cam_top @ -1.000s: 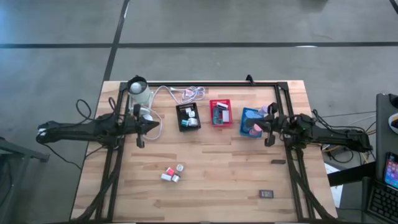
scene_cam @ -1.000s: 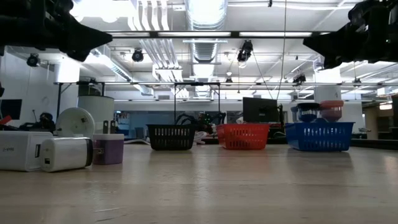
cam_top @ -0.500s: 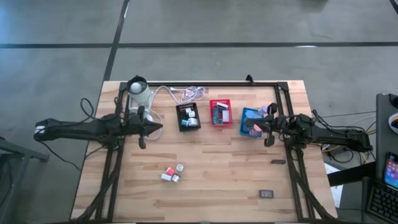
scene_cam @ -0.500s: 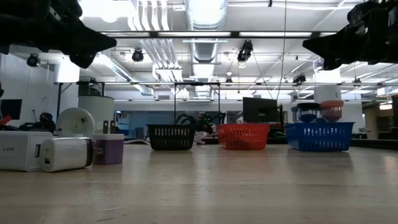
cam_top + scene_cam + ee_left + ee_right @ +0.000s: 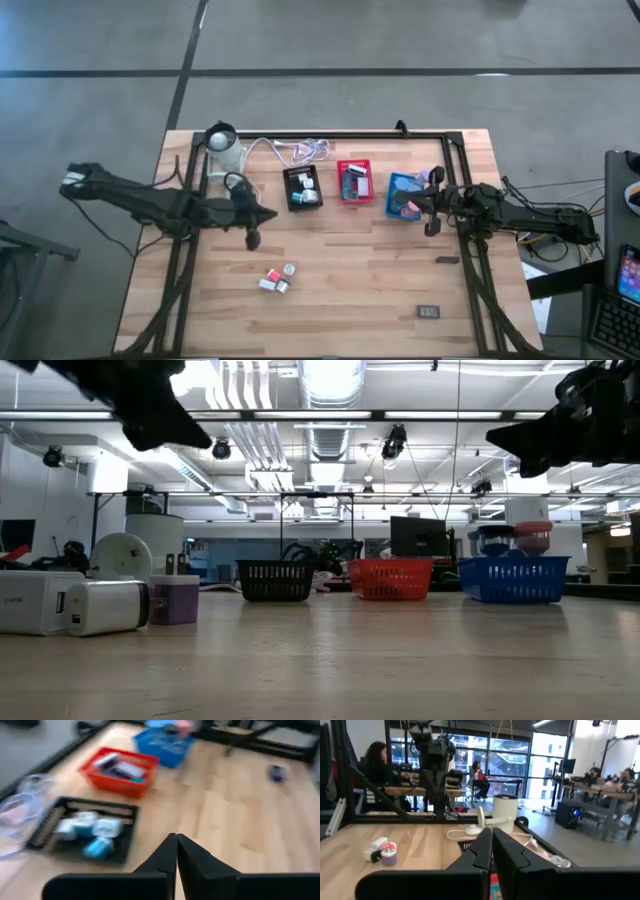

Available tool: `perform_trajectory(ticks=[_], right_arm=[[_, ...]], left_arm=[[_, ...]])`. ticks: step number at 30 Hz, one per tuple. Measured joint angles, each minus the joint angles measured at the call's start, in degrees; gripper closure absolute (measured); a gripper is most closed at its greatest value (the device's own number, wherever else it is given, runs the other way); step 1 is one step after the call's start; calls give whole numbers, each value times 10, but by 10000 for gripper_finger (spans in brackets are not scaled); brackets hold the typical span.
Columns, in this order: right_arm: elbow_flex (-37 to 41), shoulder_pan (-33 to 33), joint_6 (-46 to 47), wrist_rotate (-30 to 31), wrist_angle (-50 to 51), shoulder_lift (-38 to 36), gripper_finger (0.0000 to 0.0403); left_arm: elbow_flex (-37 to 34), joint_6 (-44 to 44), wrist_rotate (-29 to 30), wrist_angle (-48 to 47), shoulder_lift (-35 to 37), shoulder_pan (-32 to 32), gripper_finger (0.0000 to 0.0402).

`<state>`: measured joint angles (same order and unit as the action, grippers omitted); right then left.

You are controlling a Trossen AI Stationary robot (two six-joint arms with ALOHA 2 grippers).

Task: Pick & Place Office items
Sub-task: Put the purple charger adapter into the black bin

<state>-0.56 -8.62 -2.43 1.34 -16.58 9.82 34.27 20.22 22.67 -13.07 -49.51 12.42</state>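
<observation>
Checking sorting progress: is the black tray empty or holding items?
Holding items: the black tray has white and teal pieces inside.

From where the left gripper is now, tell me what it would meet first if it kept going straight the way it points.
Probably nothing soon: the shut left gripper points right across bare table, passing just in front of the black tray. The right gripper lies farther along, though the height is unclear.
</observation>
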Motion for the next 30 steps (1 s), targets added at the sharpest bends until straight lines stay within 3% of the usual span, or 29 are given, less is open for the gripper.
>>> perform_trajectory(ticks=[3,8,15,21,25,30], right_arm=[[0,0,28,0,1,0,394],[0,0,50,-3,1,0,394],[0,0,53,6,0,0,394],[0,0,51,6,1,0,394],[0,0,50,6,2,0,394],[0,0,40,6,9,1,394]], left_arm=[[69,43,32,-103,-50,4,365],[153,112,10,-190,-119,5,316],[215,197,-112,-219,-208,6,227],[241,236,-152,-216,-284,7,151],[245,291,-189,-218,-331,7,118],[246,344,-293,-216,-387,10,99]])
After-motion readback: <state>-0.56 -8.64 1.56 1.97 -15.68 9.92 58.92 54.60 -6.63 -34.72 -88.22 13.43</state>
